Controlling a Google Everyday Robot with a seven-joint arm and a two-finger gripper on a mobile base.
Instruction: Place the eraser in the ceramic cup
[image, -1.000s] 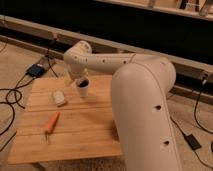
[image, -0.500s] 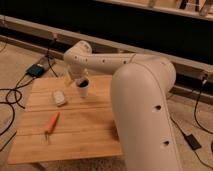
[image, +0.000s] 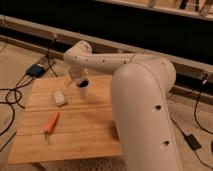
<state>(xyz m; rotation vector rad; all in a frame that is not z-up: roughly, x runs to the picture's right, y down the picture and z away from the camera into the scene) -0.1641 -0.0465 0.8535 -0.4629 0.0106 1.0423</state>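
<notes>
Camera view: pre-grasp step, judged. Gripper just beside ceramic cup, at its 11 o'clock; degree of opening cannot tell. Eraser flat on table, 8 o'clock from cup, untouched. Next: shift over eraser, descend, grasp.

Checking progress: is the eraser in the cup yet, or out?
Out. The eraser lies on the table beside the cup, apart from it; the gripper hangs by the cup's rim.

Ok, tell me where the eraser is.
In the camera view the eraser lies on the wooden table, left side, just left of the ceramic cup and apart from it; the gripper hangs right by the cup.
</notes>
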